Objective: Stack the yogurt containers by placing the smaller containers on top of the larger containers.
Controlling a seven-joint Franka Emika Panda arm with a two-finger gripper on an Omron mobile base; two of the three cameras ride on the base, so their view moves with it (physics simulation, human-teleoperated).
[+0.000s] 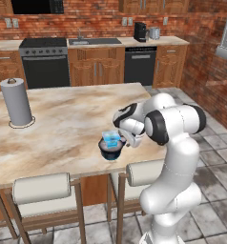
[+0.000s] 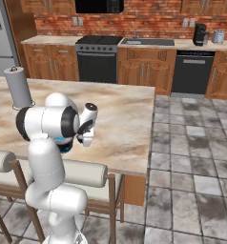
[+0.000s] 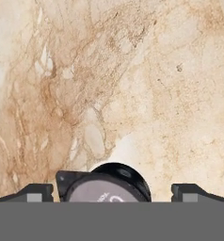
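While the tool (image 3: 112, 190) gapes, the navy tub (image 3: 107, 186) lies between.

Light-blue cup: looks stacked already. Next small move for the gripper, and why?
Probably lift the gripper straight up, clear of the stack. In the left base view the light-blue cup sits on top of the navy tub. The hand view shows the gripper open, fingertips spread wide on either side of the tub. A sideways exit might knock the cup off.
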